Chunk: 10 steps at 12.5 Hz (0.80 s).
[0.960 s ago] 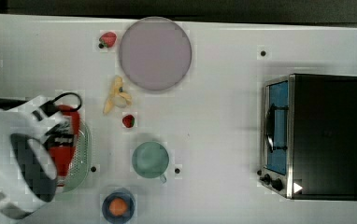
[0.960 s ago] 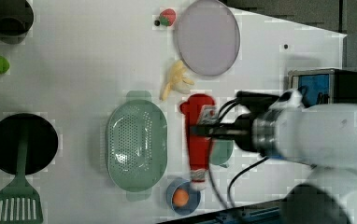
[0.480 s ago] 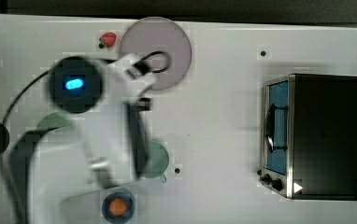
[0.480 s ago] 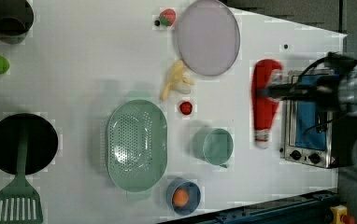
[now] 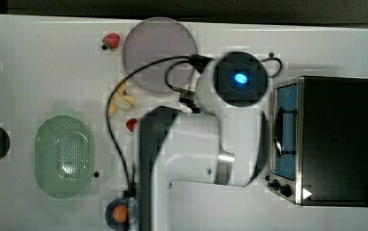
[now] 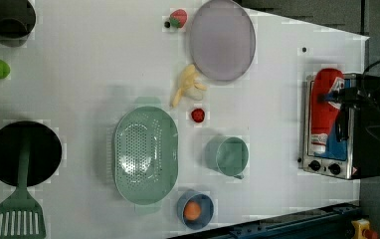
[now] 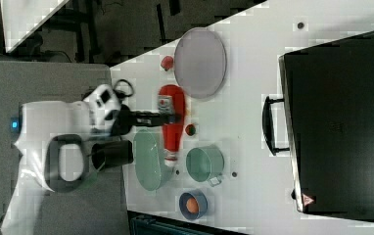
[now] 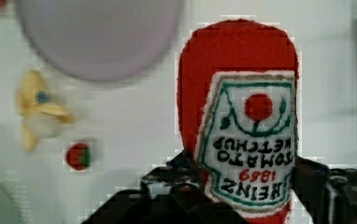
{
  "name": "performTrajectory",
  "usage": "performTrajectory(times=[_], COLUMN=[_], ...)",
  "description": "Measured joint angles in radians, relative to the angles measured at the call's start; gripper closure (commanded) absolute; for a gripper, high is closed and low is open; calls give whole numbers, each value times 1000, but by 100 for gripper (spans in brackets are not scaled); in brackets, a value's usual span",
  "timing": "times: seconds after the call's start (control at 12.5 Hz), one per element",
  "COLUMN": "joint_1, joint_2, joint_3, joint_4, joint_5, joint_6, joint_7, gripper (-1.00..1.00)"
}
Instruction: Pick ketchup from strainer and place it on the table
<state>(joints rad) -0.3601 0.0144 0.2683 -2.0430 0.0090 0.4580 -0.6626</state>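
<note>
Swept the ketchup (image 6: 326,107) since 1 second ago from just beside the strainer (image 6: 145,174) across the table (image 6: 78,74), past the green mug (image 6: 230,155), to the right edge as the left view shows it. Now hangs there lengthwise, cap toward the left view's bottom, overlapping the front of the toaster oven (image 6: 357,154); well above the surface. Gripper (image 8: 242,186) clamped on the bottle across the lower part of its label, dark fingers (image 8: 167,191) pressing from both sides in the wrist view. Strainer lies empty near the table's bottom edge in the left view, so judged well past the pick and in the carrying step, with only the set-down left. Next move calls for choosing a bare white patch, probably between the lilac plate (image 6: 222,40) and the oven, clear of the oven door and of the 2 strawberries and the banana. Then calls for lowering until the bottle rests flat on the table, easing the jaws apart only after contact, and lifting straight off so as not to drag or roll it.
</note>
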Motion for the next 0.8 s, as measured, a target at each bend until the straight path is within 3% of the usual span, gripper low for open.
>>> performTrajectory(times=[0.16,0.64,0.72,0.8], joint_1=[-1,15,30,35], joint_2=[0,47,81,125], joint_3=[-44,-14,-17,-12], joint_4=[-55,-254,-264,-264], joint_5=[-5,-1,1,6], joint_6=[8,231,265,295], joint_7=[-5,-19,-19,-20], gripper=[-13,-13,-19,-39])
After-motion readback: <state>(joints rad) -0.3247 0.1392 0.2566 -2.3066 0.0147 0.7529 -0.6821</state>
